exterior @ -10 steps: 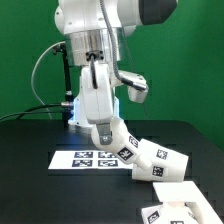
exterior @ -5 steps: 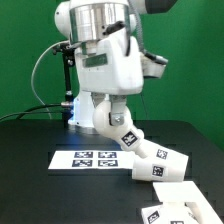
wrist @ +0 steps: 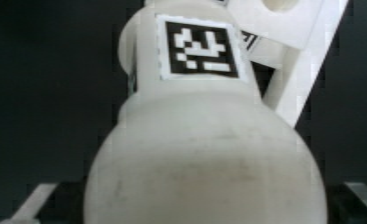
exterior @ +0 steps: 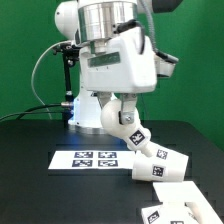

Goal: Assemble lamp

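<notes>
Black table point(exterior: 30, 150), marker board point(exterior: 95, 158) flat near ctr. Ext view: base point(exterior: 172, 212) at 5 o'clock, shade point(exterior: 165, 165) on its side at 4. Bulb point(exterior: 130, 128) is tilted off the table, neck twd shade. My gripper point(wrist: 183, 205) pinches the bulb's round end.

Black table point(exterior: 30, 175): fills lower part of frame, flat, dark, a bit shiny.
Marker board point(exterior: 90, 158): thin white strip, lies flat on table, lower middle of frame. Black-and-white square tags on top. Right end hidden.
Green wall point(exterior: 20, 45): behind everything, seen at upper left and along right edge of frame.
Light grey cable point(exterior: 39, 75): thin, bends in big curve at left middle, in front of green wall.
Wrist view: dark background point(wrist: 38, 80), white bulb close up with a black-and-white tag on it.
</notes>
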Motion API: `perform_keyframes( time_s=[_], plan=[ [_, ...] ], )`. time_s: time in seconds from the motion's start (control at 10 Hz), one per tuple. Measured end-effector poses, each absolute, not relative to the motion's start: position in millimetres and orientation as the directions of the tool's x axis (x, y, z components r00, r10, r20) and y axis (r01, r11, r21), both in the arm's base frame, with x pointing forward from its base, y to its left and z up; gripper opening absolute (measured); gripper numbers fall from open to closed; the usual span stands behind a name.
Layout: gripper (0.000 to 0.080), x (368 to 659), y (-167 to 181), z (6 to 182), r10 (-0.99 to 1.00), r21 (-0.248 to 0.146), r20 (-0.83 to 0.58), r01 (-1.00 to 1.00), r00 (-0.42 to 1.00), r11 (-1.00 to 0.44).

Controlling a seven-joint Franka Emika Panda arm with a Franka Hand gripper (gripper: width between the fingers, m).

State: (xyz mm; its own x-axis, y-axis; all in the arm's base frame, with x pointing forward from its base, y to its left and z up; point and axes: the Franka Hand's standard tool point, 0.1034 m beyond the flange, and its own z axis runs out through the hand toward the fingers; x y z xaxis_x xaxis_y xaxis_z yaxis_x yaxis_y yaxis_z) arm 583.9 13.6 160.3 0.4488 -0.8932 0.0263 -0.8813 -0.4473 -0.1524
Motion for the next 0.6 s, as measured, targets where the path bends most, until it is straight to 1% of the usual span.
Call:
perform_keyframes(
  time_s=[0.1,0.2,0.3,0.6],
  plan=[
    [0.0573,585,20,160.5,-0.830,-0.160,0.070,-0.816,0.553,-0.556],
    [0.0573,586,27,163.5,-0.769,-0.153,0.092,-0.754,0.633,-0.639],
    [0.0573,588,34,164.8,-0.728,-0.155,0.098,-0.712,0.678,-0.684],
    [0.0573,587,35,163.2,-0.736,-0.158,0.090,-0.720,0.671,-0.676]
  ],
)
